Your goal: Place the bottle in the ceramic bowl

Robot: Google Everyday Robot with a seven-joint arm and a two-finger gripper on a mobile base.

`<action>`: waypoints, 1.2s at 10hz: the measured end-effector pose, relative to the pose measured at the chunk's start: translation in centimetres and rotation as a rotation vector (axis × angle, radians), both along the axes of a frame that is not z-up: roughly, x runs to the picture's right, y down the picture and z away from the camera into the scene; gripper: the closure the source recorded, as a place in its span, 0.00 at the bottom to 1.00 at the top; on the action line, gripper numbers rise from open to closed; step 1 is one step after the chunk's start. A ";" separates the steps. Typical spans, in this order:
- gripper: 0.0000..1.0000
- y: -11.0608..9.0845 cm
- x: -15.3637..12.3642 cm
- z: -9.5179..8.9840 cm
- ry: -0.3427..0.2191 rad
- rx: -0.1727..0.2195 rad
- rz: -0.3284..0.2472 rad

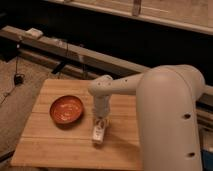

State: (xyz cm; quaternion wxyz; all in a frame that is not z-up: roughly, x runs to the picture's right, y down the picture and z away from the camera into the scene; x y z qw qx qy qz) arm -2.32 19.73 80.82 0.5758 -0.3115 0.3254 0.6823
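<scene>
Task not done yet. The small slim pale bottle with a light label is on the pale wooden plank surface, not in the round shallow orange-red ceramic bowl. The bowl holds nothing and sits left of the bottle, near it but apart.

The gripper, at the end of the bulky white robot arm, comes down from above onto the bottle's top end. Whether it has closed on the bottle or only sits over it: can't tell, since the contact spot is hidden by the wrist.

Left to do, by my read: secure the grasp if not had, lift, carry left over the bowl, lower, let go.

Orientation: the bottle looks to stand upright on the surface, top end under the gripper. Which end has the cap: can't make out. It's approx. as long as the bowl is wide, so it'd prob. need to go in centred.
</scene>
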 end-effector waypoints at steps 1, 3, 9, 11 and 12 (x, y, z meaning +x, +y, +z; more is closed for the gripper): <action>1.00 -2.1 0.1 -1.0 -0.002 0.035 0.011; 1.00 -4.9 -0.3 -2.2 -0.030 0.078 0.001; 1.00 -11.9 -9.1 -0.6 -0.228 0.130 -0.134; 1.00 -13.7 -12.0 0.3 -0.297 0.140 -0.181; 1.00 -14.3 -13.3 0.7 -0.328 0.144 -0.205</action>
